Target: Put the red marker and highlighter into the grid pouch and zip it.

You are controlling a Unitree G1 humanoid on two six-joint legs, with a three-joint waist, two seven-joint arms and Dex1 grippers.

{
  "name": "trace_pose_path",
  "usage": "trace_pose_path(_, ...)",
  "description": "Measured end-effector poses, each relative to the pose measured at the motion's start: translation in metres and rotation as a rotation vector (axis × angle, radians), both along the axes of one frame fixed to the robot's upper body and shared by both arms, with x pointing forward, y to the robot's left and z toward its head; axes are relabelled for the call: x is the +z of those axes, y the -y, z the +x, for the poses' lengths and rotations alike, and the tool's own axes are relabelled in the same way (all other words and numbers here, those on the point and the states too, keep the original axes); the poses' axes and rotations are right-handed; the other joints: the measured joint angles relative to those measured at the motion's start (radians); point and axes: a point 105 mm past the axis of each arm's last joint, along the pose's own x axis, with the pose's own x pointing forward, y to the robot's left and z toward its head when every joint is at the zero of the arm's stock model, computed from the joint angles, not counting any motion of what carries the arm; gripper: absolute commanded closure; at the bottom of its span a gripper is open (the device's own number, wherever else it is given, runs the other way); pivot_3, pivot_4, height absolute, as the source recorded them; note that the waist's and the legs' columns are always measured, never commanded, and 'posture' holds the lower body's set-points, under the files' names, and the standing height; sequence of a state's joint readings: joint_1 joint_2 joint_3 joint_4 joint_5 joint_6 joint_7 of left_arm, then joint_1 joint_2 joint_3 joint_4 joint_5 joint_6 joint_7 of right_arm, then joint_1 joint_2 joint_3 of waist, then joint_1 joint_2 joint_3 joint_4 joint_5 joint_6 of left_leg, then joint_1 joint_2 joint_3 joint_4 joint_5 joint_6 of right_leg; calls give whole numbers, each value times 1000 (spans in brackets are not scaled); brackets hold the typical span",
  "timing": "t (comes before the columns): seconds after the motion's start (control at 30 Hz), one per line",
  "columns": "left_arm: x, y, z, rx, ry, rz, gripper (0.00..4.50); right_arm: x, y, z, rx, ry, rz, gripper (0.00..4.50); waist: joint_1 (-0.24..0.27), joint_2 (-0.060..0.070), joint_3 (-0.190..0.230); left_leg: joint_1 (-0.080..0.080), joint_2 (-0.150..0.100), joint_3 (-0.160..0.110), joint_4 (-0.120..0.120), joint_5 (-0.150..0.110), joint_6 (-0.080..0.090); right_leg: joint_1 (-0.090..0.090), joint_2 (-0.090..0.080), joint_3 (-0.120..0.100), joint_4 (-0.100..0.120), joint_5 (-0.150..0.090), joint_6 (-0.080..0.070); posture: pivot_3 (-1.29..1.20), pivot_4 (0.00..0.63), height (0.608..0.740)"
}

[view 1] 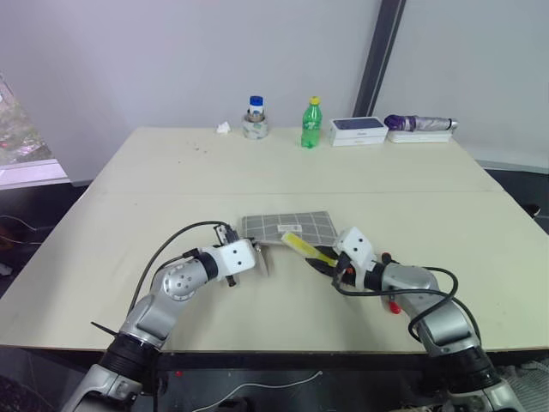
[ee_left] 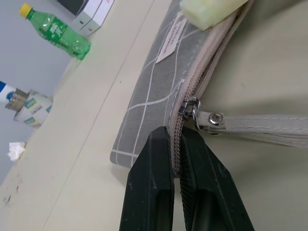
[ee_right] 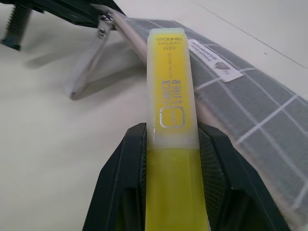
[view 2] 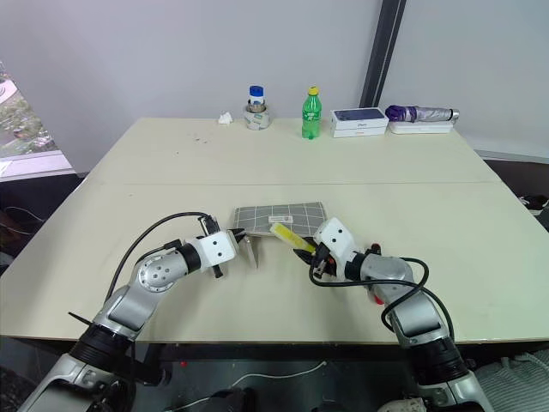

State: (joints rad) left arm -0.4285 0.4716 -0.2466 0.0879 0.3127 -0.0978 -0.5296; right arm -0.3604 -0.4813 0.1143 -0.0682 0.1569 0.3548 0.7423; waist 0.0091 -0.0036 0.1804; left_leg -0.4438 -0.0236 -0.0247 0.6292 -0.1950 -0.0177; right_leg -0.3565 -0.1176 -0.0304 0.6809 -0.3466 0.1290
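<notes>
On the highlighter [ee_right: 172, 110]: "1989", "CHECK LINER".

Looking like a plain office or test room: showing a broad cream table [view 1: 171, 172] against bare grey walls [view 1: 154, 60], with a green bottle [view 1: 310, 124], boxes [view 1: 358, 130] and folded umbrella [view 1: 420, 124] lining its far edge.
</notes>
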Motion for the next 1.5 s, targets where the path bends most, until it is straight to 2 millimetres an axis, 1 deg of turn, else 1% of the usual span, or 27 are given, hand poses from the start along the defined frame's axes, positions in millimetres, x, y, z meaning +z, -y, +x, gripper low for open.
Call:
trace_pose_path(0.07, 0, 0, 0, -1, -2, 1, 4500, -1, 2, 0, 6, 12, -23, 3594, 1, 0, 0, 0, 0, 0, 0, 0, 0, 0, 0, 0, 0, 0, 0, 0, 150, 740)
trace_pose_path(0.13, -1, 0, 0, -1, -3, 1, 4500, 1, 1, -3, 46, 7, -11, 3594, 0, 0, 0, 0, 0, 0, 0, 0, 0, 0, 0, 0, 0, 0, 0, 0, 150, 740)
trace_pose_path(0.17, -1, 0, 0, -1, -3, 1, 4500, 2, 0, -7, 74, -4, 10, 3594, 1, 0, 0, 0, 0, 0, 0, 0, 0, 0, 0, 0, 0, 0, 0, 0, 150, 740)
trace_pose_path(0.23, 0, 0, 0, -1, -2, 3, 4500, 4, -5, -22, 157, -27, 51, 3594, 1, 0, 0, 0, 0, 0, 0, 0, 0, 0, 0, 0, 0, 0, 0, 0, 150, 740)
trace_pose_path(0.27, 0, 0, 0, 0, -2, 4, 4500, 3, -6, -26, 181, -32, 55, 3594, 1, 0, 0, 0, 0, 0, 0, 0, 0, 0, 0, 0, 0, 0, 0, 0, 150, 740)
trace_pose_path(0.33, -1, 0, 0, -1, -2, 4, 4500, 1, -4, -28, 195, -31, 25, 3594, 0, 0, 0, 0, 0, 0, 0, 0, 0, 0, 0, 0, 0, 0, 0, 0, 150, 740)
trace_pose_path(0.4, 0, 0, 0, -1, -2, 4, 4500, -1, -3, -26, 189, -16, 1, 3594, 0, 0, 0, 0, 0, 0, 0, 0, 0, 0, 1, 0, 0, 0, 0, 0, 150, 740)
trace_pose_path(0.5, 0, 0, 0, -2, -1, 2, 4500, -8, 5, -13, 109, -10, -26, 3594, 0, 0, 0, 0, 0, 0, 0, 0, 0, 0, 0, 0, 0, 0, 0, 0, 150, 740)
trace_pose_path(0.7, 0, 1, 0, -2, -1, -3, 4500, -15, 13, -6, 74, -7, -61, 3594, 1, 0, 0, 0, 0, 0, 0, 0, 0, 0, 0, 0, 0, 0, 0, 0, 150, 740)
trace_pose_path(0.77, 0, 1, 0, -3, -2, -8, 4500, -12, 14, -3, 66, 4, -65, 3594, 1, 0, 0, 0, 0, 0, 0, 0, 0, 0, 0, 0, 0, 0, 0, 0, 150, 740)
trace_pose_path(0.93, 5, 3, 1, -13, 8, -7, 4500, 2, 12, 5, 51, 22, -44, 3594, 1, 0, 0, 0, 0, 0, 0, 0, 0, 0, 0, 0, 0, 0, 0, 0, 150, 740)
trace_pose_path(1.03, 5, 5, -1, -40, 5, 17, 4500, 0, 12, 9, 27, -24, -53, 3594, 1, 0, 0, 0, 0, 0, 0, 0, 0, 0, 0, 0, 0, 0, 0, 0, 150, 740)
trace_pose_path(1.1, 6, 8, -4, -70, 15, 44, 4500, -3, 7, 12, 9, -64, -70, 3594, 0, 0, 0, 0, 0, 0, 0, 0, 0, 0, 1, 0, 0, 0, 0, 0, 150, 740)
trace_pose_path(1.2, 14, 17, -4, -119, 48, 68, 4500, 1, -10, 19, 4, -81, -80, 3594, -3, 0, 0, 0, 0, 0, 0, 0, 0, 0, 1, 0, 0, 0, 0, 0, 150, 740)
trace_pose_path(1.3, 16, 19, -6, -142, 55, 73, 4500, 10, -21, 24, 22, -34, -135, 3594, -4, 0, 0, 0, 0, 0, 0, 0, 0, -1, 1, 0, 0, 0, 0, 0, 150, 740)
trace_pose_path(1.33, 15, 20, -7, -148, 54, 75, 4500, 11, -25, 24, 36, -9, -181, 3594, -2, 0, 0, 0, 0, 0, 0, 0, 0, -1, 1, 0, 0, 0, 0, 0, 150, 740)
trace_pose_path(1.5, 11, 17, -11, -175, 38, 90, 4500, 8, -34, 19, 119, 141, -378, 3594, -2, 0, 0, 0, 0, 0, 0, 0, 0, -1, 1, 0, 0, 0, 0, 0, 150, 740)
